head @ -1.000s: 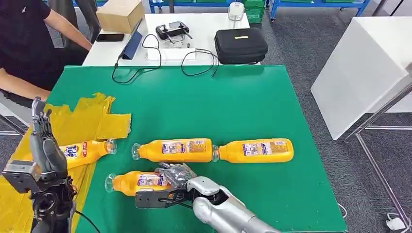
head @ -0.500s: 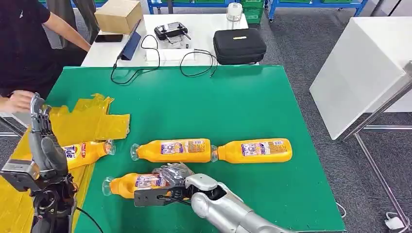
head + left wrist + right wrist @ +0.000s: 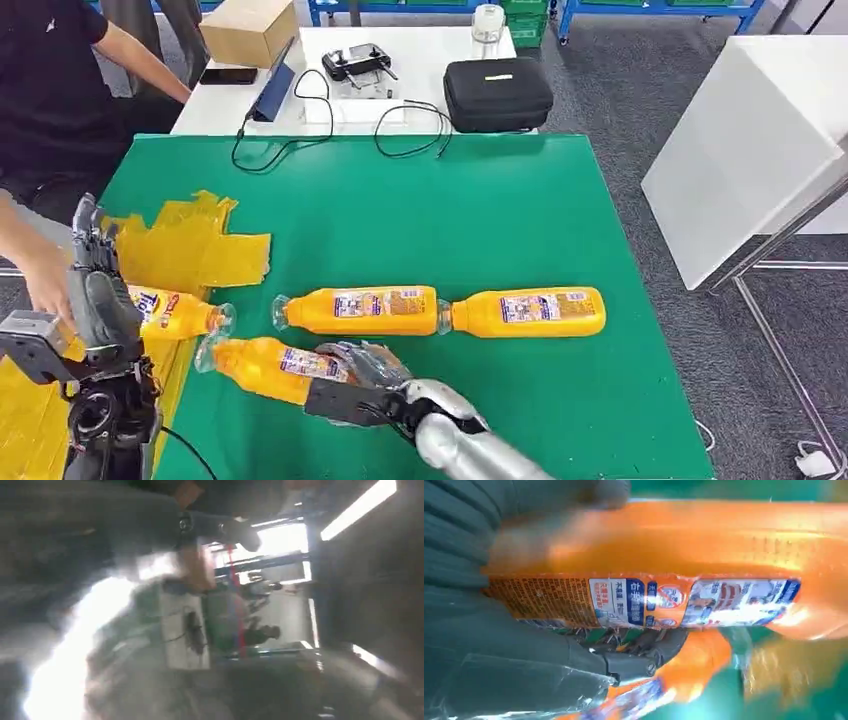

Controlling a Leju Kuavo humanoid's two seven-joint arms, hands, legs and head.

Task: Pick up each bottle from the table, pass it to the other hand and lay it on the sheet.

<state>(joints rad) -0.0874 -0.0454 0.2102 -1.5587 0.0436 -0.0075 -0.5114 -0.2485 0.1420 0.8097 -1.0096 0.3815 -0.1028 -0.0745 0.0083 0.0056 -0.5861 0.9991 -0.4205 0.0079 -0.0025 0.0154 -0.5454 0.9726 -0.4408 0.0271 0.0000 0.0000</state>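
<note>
The right hand has its fingers wrapped around the body of an orange bottle, gripping it at the labelled middle; in the right wrist view the same bottle runs across the frame with the dark fingers curled under its label. From the head view this bottle is being lifted just off the green table at about seven o'clock, tilted, its clear cap end pointing toward ten o'clock and close to the cap of another bottle that lies on the yellow sheet at nine o'clock. Two more bottles lie end to end near the middle of the table, toward five o'clock of its centre. The left hand stands upright at nine o'clock with fingers extended and nothing in them; the left wrist view is too blurred to add anything. A person's hand reaches in beside it. The bottle looks full of liquid, so it is likely fairly heavy, with a stiff but smooth plastic wall and a glossy label that could slip. The straight mid-body is the sound place to hold; for the pass, the receiving hand would do best taking the free stretch nearer the neck, where the shoulder gives a stop against sliding.
</note>
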